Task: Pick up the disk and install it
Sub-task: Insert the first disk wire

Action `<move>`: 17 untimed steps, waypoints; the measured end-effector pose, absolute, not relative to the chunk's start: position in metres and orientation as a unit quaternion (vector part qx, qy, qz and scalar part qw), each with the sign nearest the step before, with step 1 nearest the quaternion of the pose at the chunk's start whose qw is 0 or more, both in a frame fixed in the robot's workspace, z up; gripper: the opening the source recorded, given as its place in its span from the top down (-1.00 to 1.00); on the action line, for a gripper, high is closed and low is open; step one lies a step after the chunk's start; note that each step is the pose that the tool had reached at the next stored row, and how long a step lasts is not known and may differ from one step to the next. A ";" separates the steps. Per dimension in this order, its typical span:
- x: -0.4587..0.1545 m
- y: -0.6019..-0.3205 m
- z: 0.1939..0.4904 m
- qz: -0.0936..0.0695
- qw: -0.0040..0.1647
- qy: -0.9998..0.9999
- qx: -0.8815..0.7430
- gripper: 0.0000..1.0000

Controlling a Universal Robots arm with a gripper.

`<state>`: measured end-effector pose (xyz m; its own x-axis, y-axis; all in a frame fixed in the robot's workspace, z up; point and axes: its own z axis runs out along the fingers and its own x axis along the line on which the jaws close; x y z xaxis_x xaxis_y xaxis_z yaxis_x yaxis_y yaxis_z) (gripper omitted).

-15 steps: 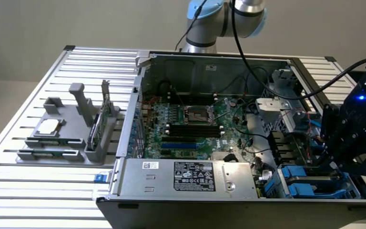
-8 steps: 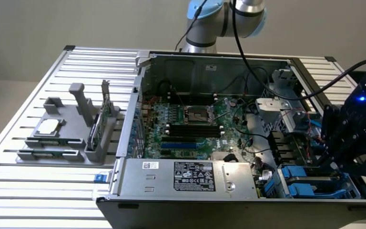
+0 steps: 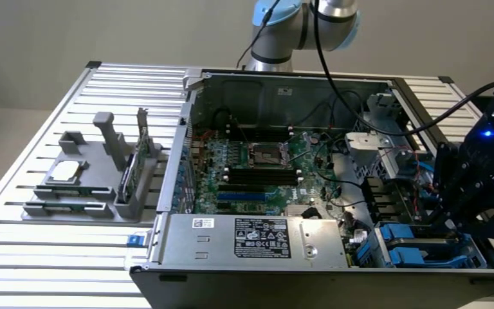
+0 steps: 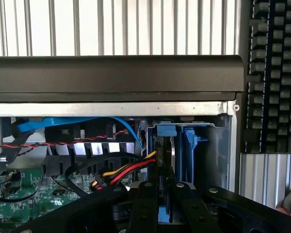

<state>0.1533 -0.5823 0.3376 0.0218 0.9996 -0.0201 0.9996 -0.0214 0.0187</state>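
Beige wall [image 3: 75, 32]; slatted metal table [image 3: 24, 257]; evenly lit

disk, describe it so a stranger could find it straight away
Find the open computer case on the slatted table, then its front corner at the exterior view's right, under the gripper. The disk stands on edge in the bay there, marked by blue carrier rails.

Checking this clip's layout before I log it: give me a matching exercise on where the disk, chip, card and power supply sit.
Things:
1. disk
2. chip
3. card
4. power supply

Places:
A. standing upright in the grey stand
B. silver box with a label along the near edge of the case
C. in the blue bay, gripped between the fingers
D. lying flat on the grey stand, outside the case

Pairs: 1-C, 2-D, 3-A, 4-B
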 end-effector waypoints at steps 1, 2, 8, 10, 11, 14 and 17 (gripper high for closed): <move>0.154 -0.582 0.337 -0.001 0.014 0.699 0.715 0.67; 0.154 -0.582 0.337 -0.001 0.013 0.699 0.715 0.67; 0.155 -0.582 0.336 -0.001 0.013 0.699 0.715 0.67; 0.155 -0.582 0.336 -0.001 0.013 0.699 0.715 0.67; 0.155 -0.582 0.335 -0.001 0.013 0.699 0.715 0.67; 0.155 -0.582 0.335 -0.001 0.013 0.699 0.715 0.67; 0.155 -0.582 0.335 -0.002 0.013 0.699 0.715 0.67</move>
